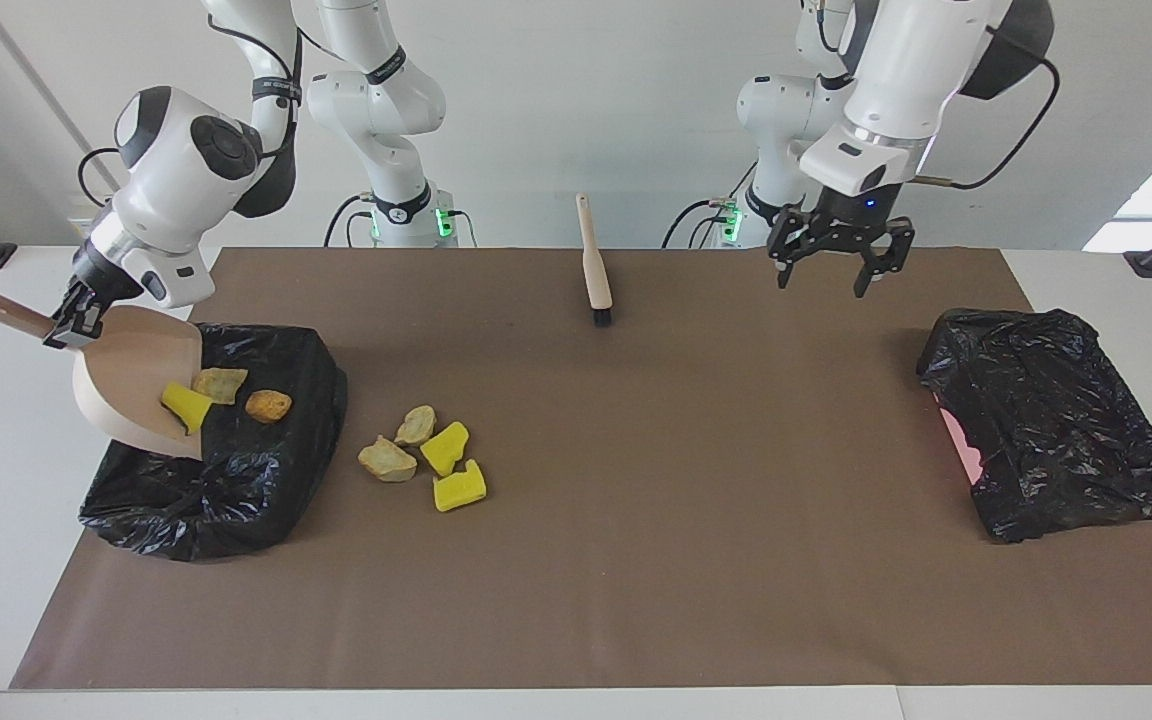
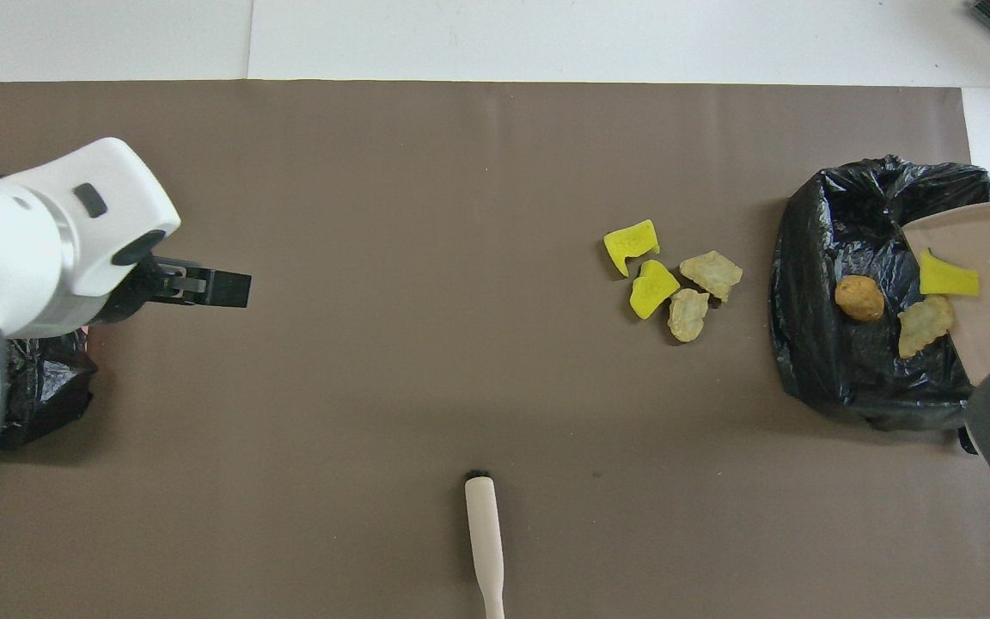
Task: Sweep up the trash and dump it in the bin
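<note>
My right gripper (image 1: 71, 325) is shut on the wooden handle of a tan dustpan (image 1: 131, 385), tilted steeply over the black-bagged bin (image 1: 236, 480) at the right arm's end of the table. A yellow wedge (image 1: 186, 405) and a tan chunk (image 1: 221, 383) sit at the pan's lower lip, above the bag. An orange-brown lump (image 1: 268, 405) lies in the bin. Several more pieces of trash (image 1: 423, 455) lie on the mat beside the bin. My left gripper (image 1: 829, 270) hangs open and empty over the mat toward the left arm's end. The brush (image 1: 594, 265) lies on the mat near the robots.
A second black-bagged bin (image 1: 1056, 420) with a pink patch showing stands at the left arm's end of the table. A brown mat (image 1: 636, 560) covers most of the white table. In the overhead view the left arm's wrist (image 2: 48, 241) covers part of that second bin.
</note>
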`<state>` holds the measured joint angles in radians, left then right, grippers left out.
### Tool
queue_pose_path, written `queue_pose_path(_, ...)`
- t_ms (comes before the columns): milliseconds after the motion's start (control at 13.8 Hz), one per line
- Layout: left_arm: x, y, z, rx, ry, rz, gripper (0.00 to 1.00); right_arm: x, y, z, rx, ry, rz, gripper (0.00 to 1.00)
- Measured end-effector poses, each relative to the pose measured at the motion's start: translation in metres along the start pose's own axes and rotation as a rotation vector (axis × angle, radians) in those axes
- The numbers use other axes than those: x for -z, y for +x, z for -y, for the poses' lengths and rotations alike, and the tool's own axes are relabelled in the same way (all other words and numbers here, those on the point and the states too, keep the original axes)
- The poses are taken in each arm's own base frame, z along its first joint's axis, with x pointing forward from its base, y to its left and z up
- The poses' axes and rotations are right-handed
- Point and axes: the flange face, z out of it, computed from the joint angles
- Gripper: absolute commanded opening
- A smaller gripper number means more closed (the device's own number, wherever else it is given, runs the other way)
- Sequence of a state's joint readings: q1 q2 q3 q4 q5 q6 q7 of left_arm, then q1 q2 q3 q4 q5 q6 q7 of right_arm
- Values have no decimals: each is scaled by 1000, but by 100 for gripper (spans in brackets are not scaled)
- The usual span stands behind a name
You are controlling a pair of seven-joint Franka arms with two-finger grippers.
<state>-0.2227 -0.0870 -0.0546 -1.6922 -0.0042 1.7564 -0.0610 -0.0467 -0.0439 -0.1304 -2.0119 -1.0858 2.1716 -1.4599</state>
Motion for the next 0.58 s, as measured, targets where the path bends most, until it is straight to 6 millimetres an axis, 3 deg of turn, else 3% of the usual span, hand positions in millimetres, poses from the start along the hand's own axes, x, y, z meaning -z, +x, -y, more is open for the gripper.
queue_pose_path(217,44,-8,60,8,15,38,100,26,6,-8,48,-39,38,0)
queue_pose_path(578,105,-31,100,63,21,72,100,35,-4,4,65,-16,49,0)
